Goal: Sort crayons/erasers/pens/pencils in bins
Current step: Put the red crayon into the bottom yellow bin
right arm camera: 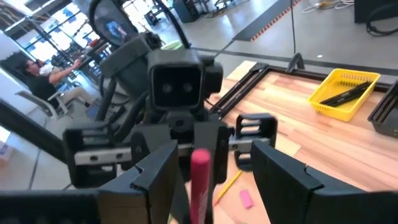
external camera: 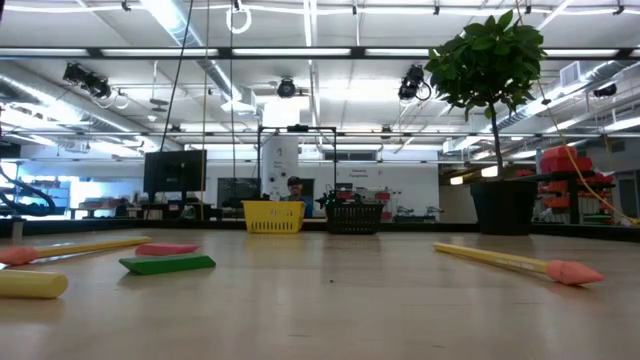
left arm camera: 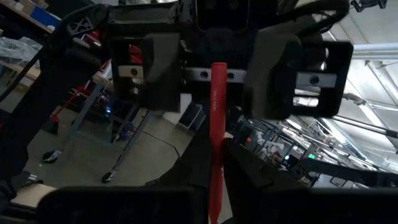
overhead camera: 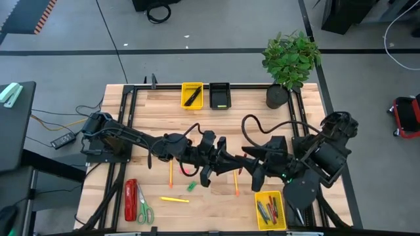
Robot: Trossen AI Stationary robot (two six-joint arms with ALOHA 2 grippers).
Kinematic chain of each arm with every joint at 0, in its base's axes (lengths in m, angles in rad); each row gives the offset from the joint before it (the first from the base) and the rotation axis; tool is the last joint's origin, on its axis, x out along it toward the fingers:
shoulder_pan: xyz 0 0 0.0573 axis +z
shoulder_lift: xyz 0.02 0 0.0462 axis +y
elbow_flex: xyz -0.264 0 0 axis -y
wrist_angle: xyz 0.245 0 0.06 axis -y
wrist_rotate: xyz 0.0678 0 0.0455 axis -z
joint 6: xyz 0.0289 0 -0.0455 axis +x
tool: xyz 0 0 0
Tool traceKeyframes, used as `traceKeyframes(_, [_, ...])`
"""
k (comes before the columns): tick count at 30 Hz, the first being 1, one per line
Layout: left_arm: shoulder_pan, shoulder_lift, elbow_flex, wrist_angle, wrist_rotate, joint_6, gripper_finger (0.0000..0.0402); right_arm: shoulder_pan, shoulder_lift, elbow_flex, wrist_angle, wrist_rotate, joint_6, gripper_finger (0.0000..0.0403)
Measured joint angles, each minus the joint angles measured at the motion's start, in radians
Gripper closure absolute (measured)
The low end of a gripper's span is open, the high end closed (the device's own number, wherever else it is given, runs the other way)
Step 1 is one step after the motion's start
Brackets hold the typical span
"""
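Observation:
My two grippers meet above the middle of the table. My left gripper (overhead camera: 225, 161) (left arm camera: 214, 163) is shut on a red crayon (left arm camera: 216, 118). The crayon sticks out crosswise in front of my right gripper (overhead camera: 248, 168) (right arm camera: 208, 171), which is open. The right gripper's fingers (right arm camera: 158, 180) stand apart on either side of the crayon's free end (right arm camera: 199, 174) without touching it. A yellow bin (overhead camera: 270, 210) with several crayons stands at the near right. A yellow bin (overhead camera: 191, 95) with black pens and a black bin (overhead camera: 220, 96) with a green eraser stand at the far edge. My left gripper pinches the red crayon between its two fingers. The fingers come level from the table's left and lie across the crayon. The crayon juts out crosswise to both sides of the fingertips, lifted clear of the table.
Two orange pencils (overhead camera: 171, 172) (overhead camera: 236, 187), a pink eraser (overhead camera: 184, 172), a green piece (overhead camera: 191, 187) and a yellow pencil (overhead camera: 174, 199) lie on the table below the arms. A red stapler (overhead camera: 130, 200) and scissors (overhead camera: 144, 211) lie near left. A potted plant (overhead camera: 289, 62) stands far right.

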Motion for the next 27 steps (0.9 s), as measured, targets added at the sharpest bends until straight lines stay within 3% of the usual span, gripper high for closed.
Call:
traceKeyframes(8, [0.0,0.0,0.0,0.0,0.012,-0.007,0.0358,0.004,-0.001,-0.009,0.014,0.003,-0.025,0.0235])
traceKeyframes(17, [0.003,0.001,0.0,-0.007,0.009,-0.003,0.0355,0.005,-0.001,-0.009,0.018,0.012,-0.069,0.0372])
traceKeyframes(22, [0.017,-0.01,0.0,-0.099,0.015,0.003,0.034,0.011,-0.004,-0.009,-0.043,-0.063,-0.051,0.0374])
traceKeyframes(27, [0.04,-0.066,0.0,-0.314,0.056,0.114,0.0321,0.049,-0.007,-0.009,-0.136,-0.156,0.066,0.0374])
